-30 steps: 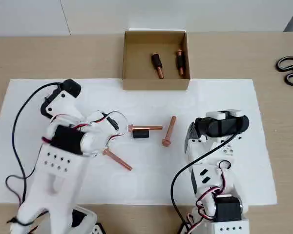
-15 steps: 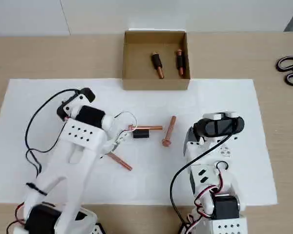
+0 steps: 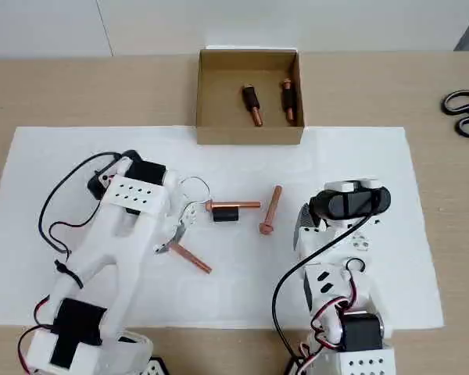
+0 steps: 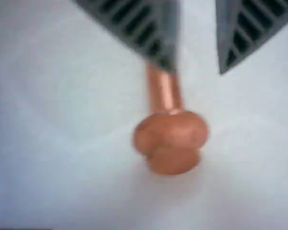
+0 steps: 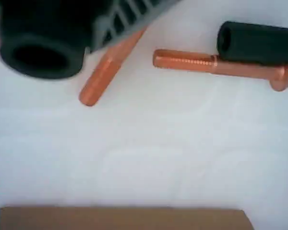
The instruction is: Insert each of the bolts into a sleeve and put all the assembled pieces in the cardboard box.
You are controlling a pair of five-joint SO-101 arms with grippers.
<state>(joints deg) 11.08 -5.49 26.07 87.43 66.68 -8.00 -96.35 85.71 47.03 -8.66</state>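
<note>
Since the bolt (image 4: 170, 139) lies lengthwise under one finger of my spread left gripper (image 4: 194, 64), not between them, I'd shift sideways; right gripper (image 3: 302, 226) pinches a sleeve (image 5: 38, 50).

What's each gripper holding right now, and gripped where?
Right gripper grips a black sleeve by its side. Left gripper is open at the shank of a bolt, holding nothing.

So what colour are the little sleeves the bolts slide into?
Black. The right wrist view shows it best: a sleeve lying beside a copper bolt.
</note>
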